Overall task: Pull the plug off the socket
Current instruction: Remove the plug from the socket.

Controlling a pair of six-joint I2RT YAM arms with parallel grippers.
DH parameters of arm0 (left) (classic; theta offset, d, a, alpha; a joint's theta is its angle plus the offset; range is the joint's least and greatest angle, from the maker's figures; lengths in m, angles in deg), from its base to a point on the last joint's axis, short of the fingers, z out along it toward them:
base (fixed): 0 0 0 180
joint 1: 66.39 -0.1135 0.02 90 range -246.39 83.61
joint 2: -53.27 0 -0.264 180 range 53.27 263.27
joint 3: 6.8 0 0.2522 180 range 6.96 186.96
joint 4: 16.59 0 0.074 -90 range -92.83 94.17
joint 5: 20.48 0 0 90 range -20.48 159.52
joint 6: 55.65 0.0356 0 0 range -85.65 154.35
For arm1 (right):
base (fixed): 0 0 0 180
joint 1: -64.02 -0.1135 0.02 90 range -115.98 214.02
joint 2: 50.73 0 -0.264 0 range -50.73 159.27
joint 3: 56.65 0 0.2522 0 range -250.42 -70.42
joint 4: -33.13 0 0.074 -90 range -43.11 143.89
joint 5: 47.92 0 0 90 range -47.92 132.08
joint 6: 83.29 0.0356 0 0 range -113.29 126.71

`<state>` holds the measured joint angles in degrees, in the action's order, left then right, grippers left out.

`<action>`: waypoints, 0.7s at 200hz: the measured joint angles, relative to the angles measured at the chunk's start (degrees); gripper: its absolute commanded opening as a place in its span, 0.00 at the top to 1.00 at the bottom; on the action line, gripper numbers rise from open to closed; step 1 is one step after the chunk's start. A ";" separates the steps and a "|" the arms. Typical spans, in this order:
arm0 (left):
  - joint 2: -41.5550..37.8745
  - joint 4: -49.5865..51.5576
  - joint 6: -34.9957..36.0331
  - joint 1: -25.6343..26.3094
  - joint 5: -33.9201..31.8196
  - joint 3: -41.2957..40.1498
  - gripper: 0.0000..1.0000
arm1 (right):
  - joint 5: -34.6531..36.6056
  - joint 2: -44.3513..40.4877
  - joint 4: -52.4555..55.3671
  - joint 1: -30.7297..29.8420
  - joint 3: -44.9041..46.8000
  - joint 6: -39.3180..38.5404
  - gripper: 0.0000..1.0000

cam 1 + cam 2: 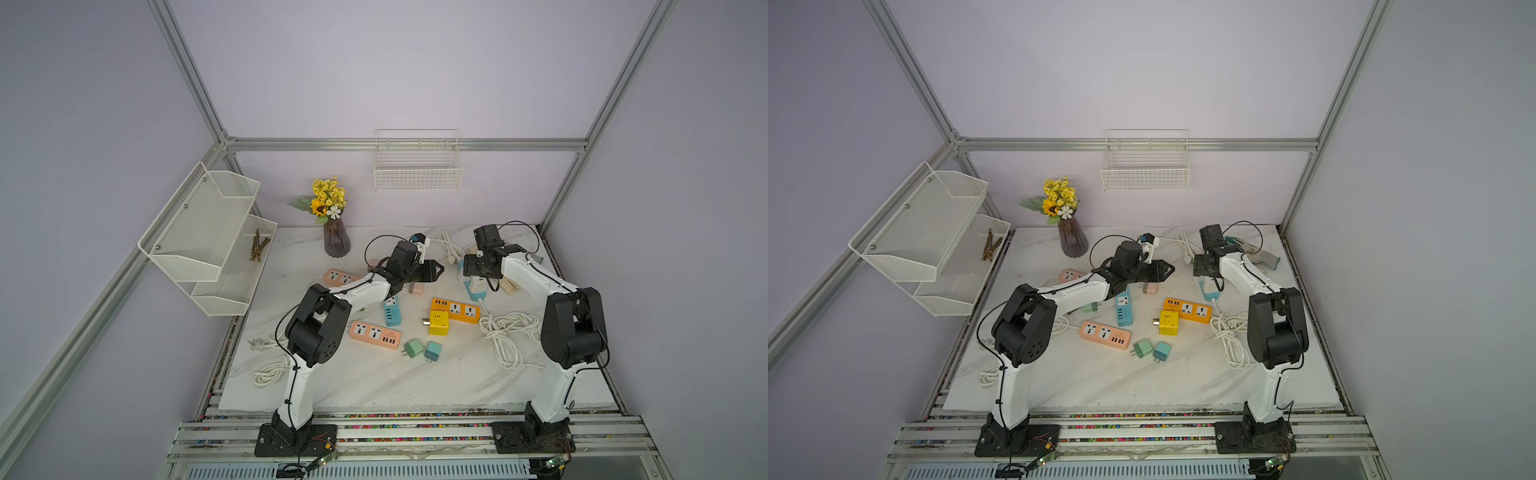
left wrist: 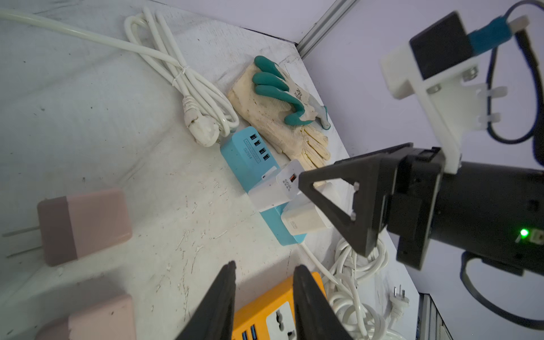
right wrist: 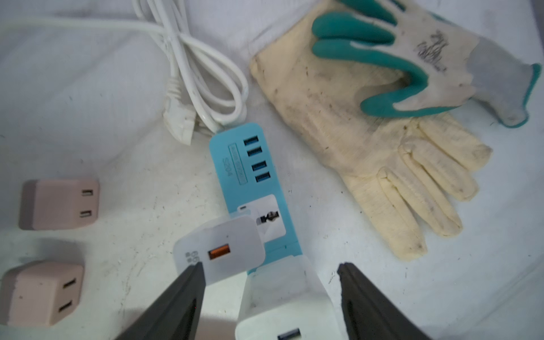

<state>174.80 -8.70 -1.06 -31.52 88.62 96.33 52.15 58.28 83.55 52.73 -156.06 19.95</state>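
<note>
A light-blue power strip, the socket, lies on the white table near the back right and is also seen from the left wrist. Two white charger plugs stand in it. One has an orange port; the other is nearer the strip's cord end. My right gripper is open just above them, its fingers on either side of the nearer plug with gaps on both sides. My left gripper hovers over an orange power strip, its jaws narrowly apart with nothing between them.
Work gloves lie beside the blue strip, and a coiled white cord lies at its end. Two pink adapters lie near my left gripper. A yellow cube socket, another blue strip and a peach strip stand mid-table, and a vase stands at the back.
</note>
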 measured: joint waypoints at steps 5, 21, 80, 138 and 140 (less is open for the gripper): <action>0.76 -0.22 0.00 -0.02 0.00 0.74 0.65 | -0.92 0.09 -0.07 0.11 -0.02 -0.61 0.23; 2.51 -0.72 0.04 -0.15 0.00 2.49 0.64 | -1.75 -0.07 0.70 0.31 0.07 -2.08 0.22; 3.91 -7.67 9.46 -0.26 0.07 1.38 0.55 | -2.27 -0.09 3.26 0.59 0.46 -5.11 0.15; 3.87 -14.69 19.26 -0.26 1.40 -6.40 0.58 | -2.21 0.04 7.37 1.14 0.39 -7.23 0.18; 3.87 -14.80 19.41 -0.26 1.44 -6.58 0.58 | -2.21 0.07 7.45 1.18 0.35 -7.37 0.19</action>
<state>178.67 -23.49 18.34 -31.78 90.06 89.75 49.94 58.35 91.01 53.91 -155.71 12.58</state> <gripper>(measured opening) 0.435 0.841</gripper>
